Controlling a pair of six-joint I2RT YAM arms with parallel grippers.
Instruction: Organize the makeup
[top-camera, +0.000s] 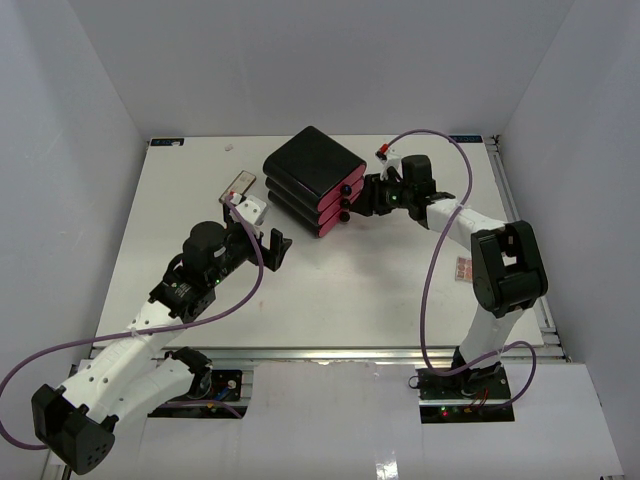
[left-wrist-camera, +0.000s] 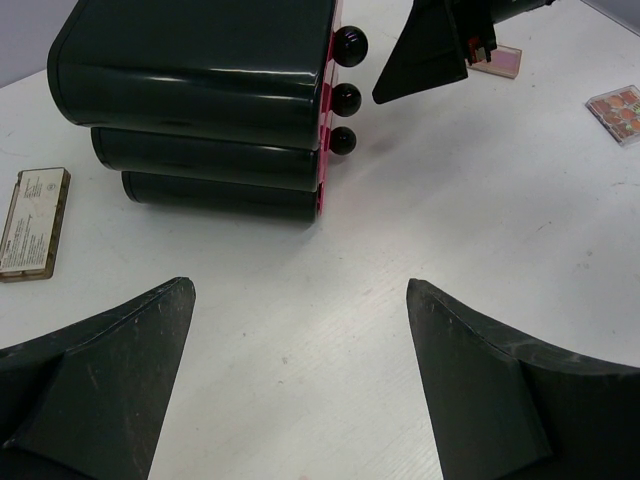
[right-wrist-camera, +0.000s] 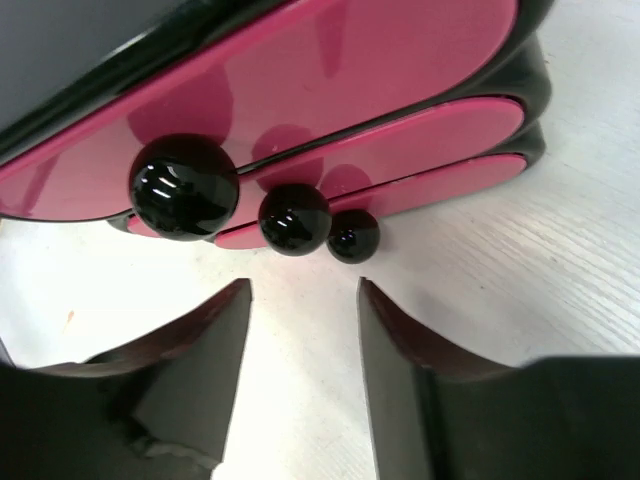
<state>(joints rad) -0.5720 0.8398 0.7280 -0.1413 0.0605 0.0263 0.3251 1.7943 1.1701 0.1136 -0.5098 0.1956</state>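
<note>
Three things lie out on the table (top-camera: 350, 290): a tan case (left-wrist-camera: 35, 222), a pink palette (left-wrist-camera: 500, 62) and a color palette (left-wrist-camera: 620, 108). The black box (top-camera: 310, 165) looks shut, so I think most work is left. My right hand (right-wrist-camera: 303, 285) is half open by the knobs (right-wrist-camera: 293, 218) and holds nothing. My left hand (left-wrist-camera: 300, 290) is wide open and empty.

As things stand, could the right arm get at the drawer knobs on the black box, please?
Probably yes: the right pincer is open and empty, facing the knobs at close range, and nothing lies between them.
</note>
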